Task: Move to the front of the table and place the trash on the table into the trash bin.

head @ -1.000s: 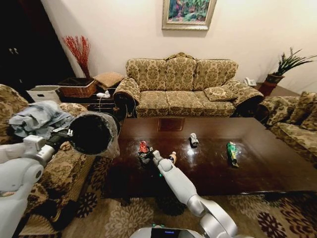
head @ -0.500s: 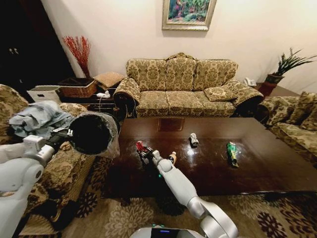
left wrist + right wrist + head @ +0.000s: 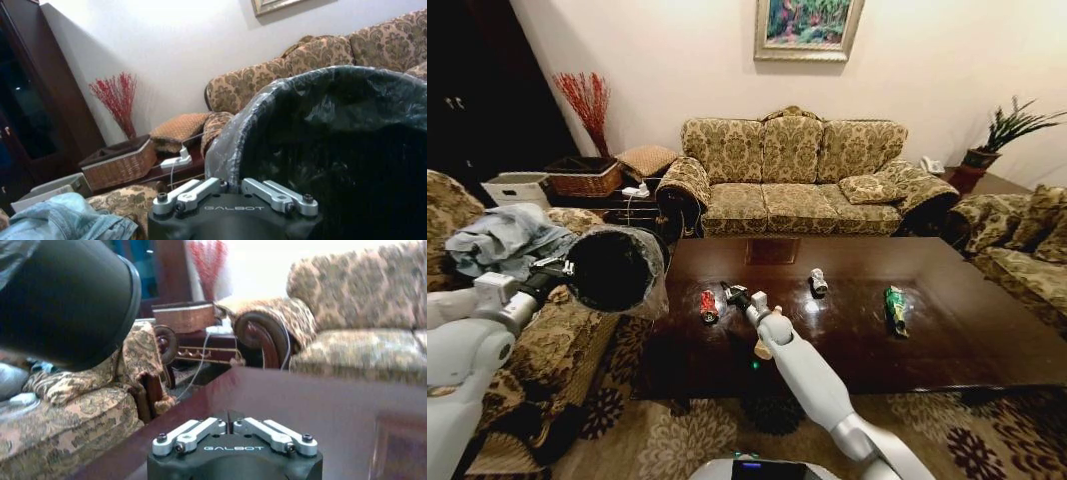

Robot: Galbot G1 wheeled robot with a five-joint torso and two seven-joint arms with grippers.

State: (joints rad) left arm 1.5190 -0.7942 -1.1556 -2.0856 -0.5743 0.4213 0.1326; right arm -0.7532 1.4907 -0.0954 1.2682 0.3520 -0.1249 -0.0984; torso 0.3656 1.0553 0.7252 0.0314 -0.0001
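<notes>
Red can lies loose just beside the empty, pressed-together right pincer; a nudge could roll it off the tabletop.

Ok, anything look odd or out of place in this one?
Yes: the bin is off the floor, held tipped on its side by the left tool, mouth toward the robot. The red can lies on the table beside the shut, empty right tool rather than in its grip.
</notes>
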